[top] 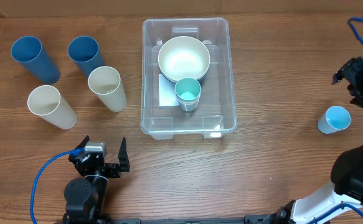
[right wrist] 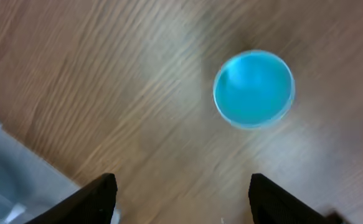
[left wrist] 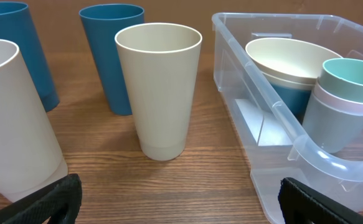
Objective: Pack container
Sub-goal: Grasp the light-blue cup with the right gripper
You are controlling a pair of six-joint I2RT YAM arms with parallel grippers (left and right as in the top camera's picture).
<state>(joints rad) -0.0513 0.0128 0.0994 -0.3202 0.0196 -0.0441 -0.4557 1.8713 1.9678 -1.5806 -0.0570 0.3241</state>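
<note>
Centred on brown wooden table (top: 281, 56): large clear rectangular plastic container (top: 146, 81), upright, holding round white bowl (top: 183, 59). Left gripper (top: 103, 150) spread fully, empty. Right gripper (right wrist: 187, 199) parted wide, gripping nothing. Small teal cup (top: 188, 92) against bowl inside container. Small light-blue cup (right wrist: 253, 89) well right, on table.

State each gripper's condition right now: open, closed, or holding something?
Left gripper: open, holding nothing.
Right gripper: open, holding nothing; the small blue cup sits clear of it.
</note>
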